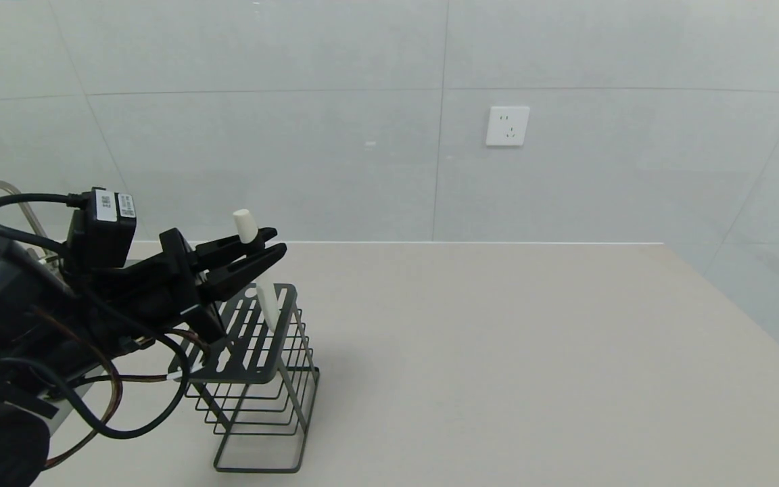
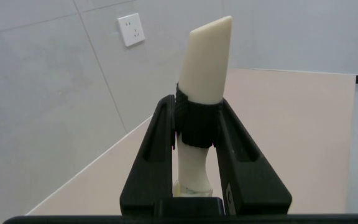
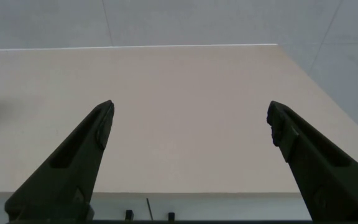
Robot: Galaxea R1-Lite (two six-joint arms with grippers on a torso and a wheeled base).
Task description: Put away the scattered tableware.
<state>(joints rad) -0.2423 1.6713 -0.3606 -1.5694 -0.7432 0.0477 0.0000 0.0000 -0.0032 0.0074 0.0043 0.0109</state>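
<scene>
A white utensil handle [image 1: 245,223] was clamped nearly upright by the left gripper [image 1: 274,243], its lower part at the slotted top of a black wire rack [image 1: 254,338]. The right gripper [image 3: 190,118] was held with fingers wide apart above the counter [image 1: 498,352], a wall socket [image 1: 507,126] beyond.

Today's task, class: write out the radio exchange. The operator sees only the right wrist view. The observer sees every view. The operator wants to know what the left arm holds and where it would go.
Operator: What does the left arm hold?
Observer: The left gripper is shut on a white utensil handle.
Operator: Where would it go?
Observer: A black wire rack stands on the counter below that gripper. The utensil's lower end reaches its slotted top.
</scene>
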